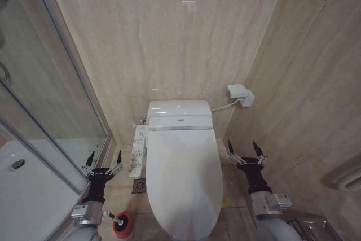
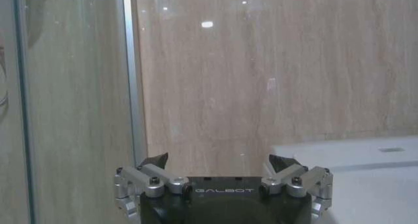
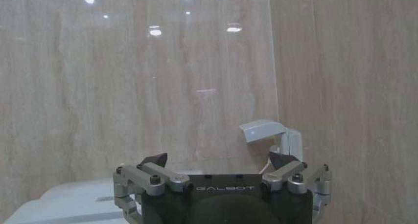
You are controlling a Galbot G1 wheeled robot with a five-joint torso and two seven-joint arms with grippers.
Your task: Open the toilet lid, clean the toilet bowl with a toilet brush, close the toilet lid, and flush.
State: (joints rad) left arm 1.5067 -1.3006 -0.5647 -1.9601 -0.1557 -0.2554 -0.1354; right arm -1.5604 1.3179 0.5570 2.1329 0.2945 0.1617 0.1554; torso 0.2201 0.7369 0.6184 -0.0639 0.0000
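Toilet brush [image 1: 120, 222] just beside left claw [image 1: 102, 163]; toilet lid [image 1: 183, 179] closed.

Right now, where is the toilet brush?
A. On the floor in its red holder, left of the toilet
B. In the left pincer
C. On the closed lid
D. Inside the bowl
A: the toilet brush stands in its red holder on the floor beside the left pincer, which is open.

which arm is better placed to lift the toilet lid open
Either, on balance. The toilet lid is shut, and the open left claw and open right claw hover level with it on opposite sides, neither touching. The left hangs over the toilet brush.
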